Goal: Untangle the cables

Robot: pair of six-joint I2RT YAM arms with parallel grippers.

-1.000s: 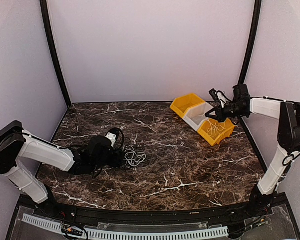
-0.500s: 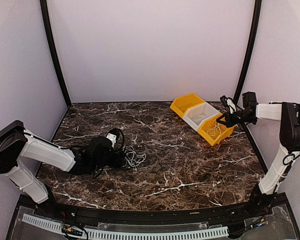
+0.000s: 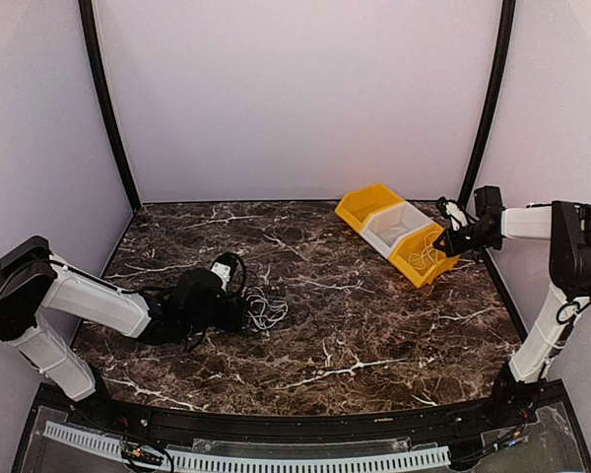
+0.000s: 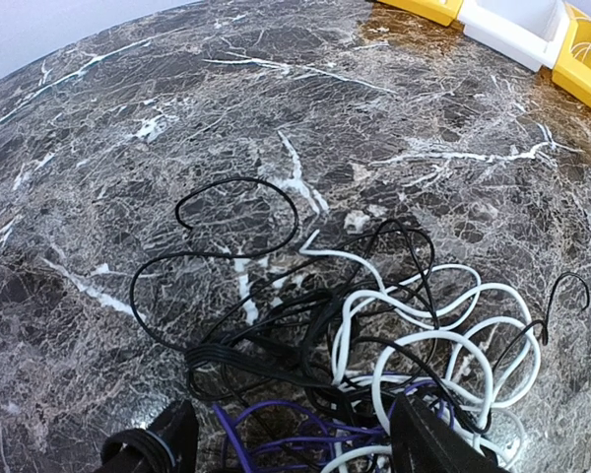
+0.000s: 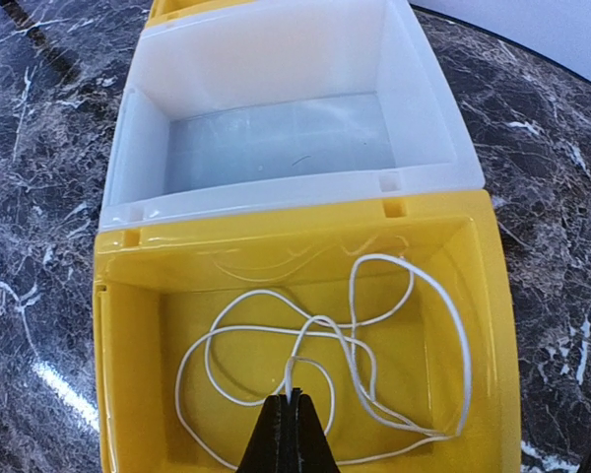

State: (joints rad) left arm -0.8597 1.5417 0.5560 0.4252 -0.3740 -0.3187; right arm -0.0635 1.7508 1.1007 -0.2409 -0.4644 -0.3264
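the cables (image 4: 374,345) lie clumped on the bench (image 4: 128,118), straddled by the left tool (image 4: 295,448), spread wide; the right tool (image 5: 293,404), pressed together, touches a white cord (image 5: 414,296) lying in the yellow bin (image 5: 128,345).

White bin (image 3: 402,219) sits between yellow bins (image 3: 367,205) (image 3: 414,268), seemingly joined, on marble table (image 3: 355,325).

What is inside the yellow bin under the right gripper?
A white cable in loose loops, one end at the shut jaws of the right gripper, which hides part of the yellow bin.
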